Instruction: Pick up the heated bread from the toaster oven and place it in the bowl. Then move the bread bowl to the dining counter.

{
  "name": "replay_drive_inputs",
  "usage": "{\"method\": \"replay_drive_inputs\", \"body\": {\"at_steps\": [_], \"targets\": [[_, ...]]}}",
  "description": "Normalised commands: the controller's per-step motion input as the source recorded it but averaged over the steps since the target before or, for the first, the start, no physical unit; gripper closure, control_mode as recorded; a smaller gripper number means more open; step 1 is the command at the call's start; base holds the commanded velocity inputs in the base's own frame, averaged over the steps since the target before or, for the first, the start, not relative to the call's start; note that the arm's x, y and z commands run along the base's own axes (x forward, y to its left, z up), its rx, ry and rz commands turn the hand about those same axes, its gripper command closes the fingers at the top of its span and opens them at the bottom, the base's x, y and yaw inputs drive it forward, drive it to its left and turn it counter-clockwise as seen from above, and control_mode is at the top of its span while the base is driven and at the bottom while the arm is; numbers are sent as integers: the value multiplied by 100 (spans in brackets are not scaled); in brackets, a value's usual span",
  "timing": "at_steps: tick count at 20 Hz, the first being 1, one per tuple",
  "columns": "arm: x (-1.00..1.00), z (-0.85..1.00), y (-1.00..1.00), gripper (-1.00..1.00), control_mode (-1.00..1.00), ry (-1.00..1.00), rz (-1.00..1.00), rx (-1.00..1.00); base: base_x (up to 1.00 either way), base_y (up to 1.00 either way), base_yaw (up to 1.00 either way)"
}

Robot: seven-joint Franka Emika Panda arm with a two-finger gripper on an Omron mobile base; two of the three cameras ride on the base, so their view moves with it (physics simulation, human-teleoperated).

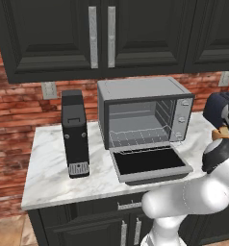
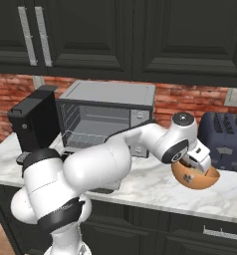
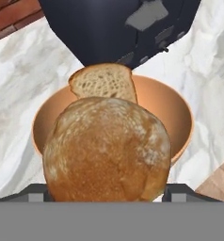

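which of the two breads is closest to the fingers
The round golden-brown roll, right at the fingers and in front of the bowl. The other is a flat cut slice standing inside the bowl behind it.

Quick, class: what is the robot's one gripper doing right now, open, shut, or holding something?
Gripper: closed on the bread, a wide round roll, held just above the bowl.

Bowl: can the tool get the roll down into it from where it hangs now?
Probably yes. The tool hangs right over the bowl with the roll between its fingers. A bread slice leans at the far side, leaving the near part free.
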Motion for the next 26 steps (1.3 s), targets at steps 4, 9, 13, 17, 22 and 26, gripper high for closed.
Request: {"method": "replay_drive_inputs", "body": {"at_steps": [4, 9, 13, 17, 22, 26], "targets": [[22, -34, -14, 100, -100, 0, 0, 0, 0, 0, 0], [9, -29, -1, -100, -100, 0, 0, 0, 0, 0, 0], [18, -9, 0, -100, -100, 0, 0, -1, 0, 0, 0], [8, 0, 0, -100, -100, 0, 0, -1, 0, 0, 0], [-1, -3, 2, -100, -100, 0, 0, 0, 0, 0, 0], [-3, -4, 11, -100, -100, 0, 0, 0, 0, 0, 0]]}}
